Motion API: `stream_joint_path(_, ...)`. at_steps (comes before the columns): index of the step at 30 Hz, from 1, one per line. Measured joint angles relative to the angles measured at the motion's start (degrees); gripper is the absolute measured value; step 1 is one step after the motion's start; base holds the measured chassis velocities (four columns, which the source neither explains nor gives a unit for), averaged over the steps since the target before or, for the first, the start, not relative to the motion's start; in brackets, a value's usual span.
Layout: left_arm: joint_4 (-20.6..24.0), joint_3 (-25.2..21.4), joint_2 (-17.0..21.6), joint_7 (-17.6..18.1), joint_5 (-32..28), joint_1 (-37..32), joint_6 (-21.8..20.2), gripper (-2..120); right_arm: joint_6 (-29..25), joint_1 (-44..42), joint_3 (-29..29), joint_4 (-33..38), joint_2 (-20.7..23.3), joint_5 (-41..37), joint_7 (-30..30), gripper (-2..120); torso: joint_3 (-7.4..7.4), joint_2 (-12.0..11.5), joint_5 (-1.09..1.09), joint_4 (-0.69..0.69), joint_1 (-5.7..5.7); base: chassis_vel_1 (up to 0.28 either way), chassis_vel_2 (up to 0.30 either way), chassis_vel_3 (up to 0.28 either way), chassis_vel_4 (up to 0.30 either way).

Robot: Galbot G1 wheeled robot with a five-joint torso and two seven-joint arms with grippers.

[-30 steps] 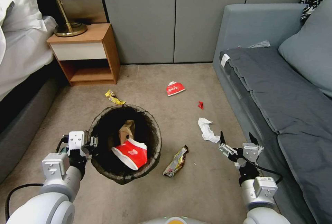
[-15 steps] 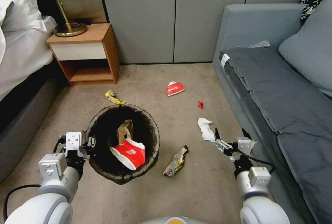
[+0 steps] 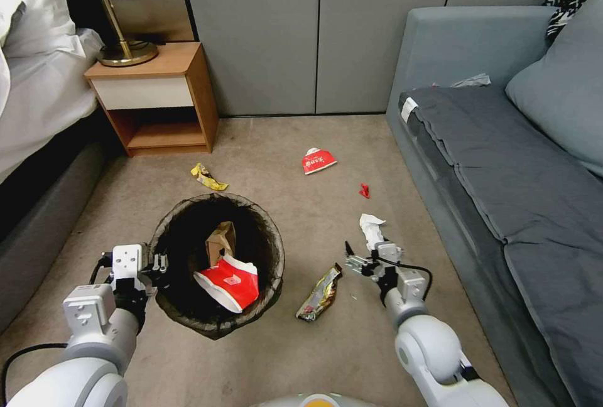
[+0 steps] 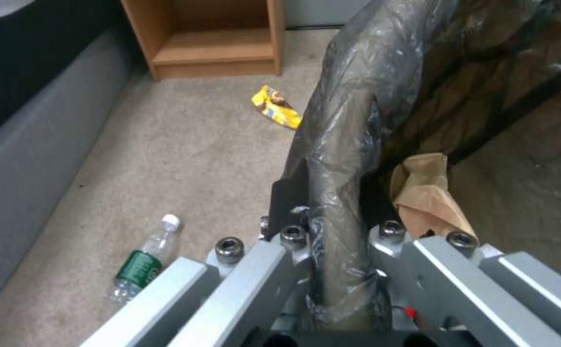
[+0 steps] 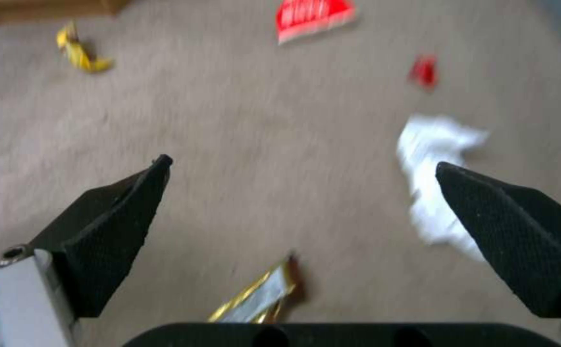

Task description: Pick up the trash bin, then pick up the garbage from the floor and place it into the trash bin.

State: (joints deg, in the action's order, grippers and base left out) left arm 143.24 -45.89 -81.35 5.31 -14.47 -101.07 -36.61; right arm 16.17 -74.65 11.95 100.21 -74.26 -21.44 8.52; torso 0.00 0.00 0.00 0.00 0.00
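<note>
A robot works a littered bedroom carpet. Its left gripper (image 3: 157,264), lower left of the frame, is pinched onto the bag-lined rim of the trash bin (image 3: 217,325); the wrist view shows the fingers (image 4: 293,241) clamped either side of the rim. The bin, lower centre-left, already holds a red carton (image 3: 227,281) and a brown paper bag (image 3: 220,238).

The right gripper (image 3: 359,255) hangs low at centre-right, fingers (image 5: 110,212) spread wide. The shiny snack wrapper (image 3: 319,294) lies just below and left of it, between gripper and bin, its long axis running diagonally from lower left to upper right. The crumpled white paper (image 3: 370,226) sits just above the gripper. The right arm is plainly the nearer to both.
</note>
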Motion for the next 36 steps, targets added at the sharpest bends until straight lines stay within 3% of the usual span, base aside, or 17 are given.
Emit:
stream_joint_path(6, 0.0, -1.29, -0.22, 0.03, -0.37, 0.35, -0.2, 2, 2.6, 5.77, -3.84, -8.45, 0.24, -9.14, 1.9, 100, 0.0, 0.0, -0.01, 0.0, 0.0, 0.0, 0.0, 0.0, 0.0)
stream_joint_path(18, 0.0, -1.82, -0.2, -0.1, -0.43, 0.36, -0.49, 2, 6.32, 10.33, -7.65, -17.0, -1.86, -16.95, 5.77, 100, 0.0, 0.0, 0.0, 0.0, 0.0, 0.0, 0.0, 0.0, 0.0)
stream_joint_path(36, 0.0, -2.03, -0.86, -0.21, -0.23, 0.36, -0.68, 2, 5.88, 16.43, -10.34, -27.48, -3.63, -18.48, 5.52, 100, 0.0, 0.0, 0.0, 0.0, 0.0, 0.0, 0.0, 0.0, 0.0)
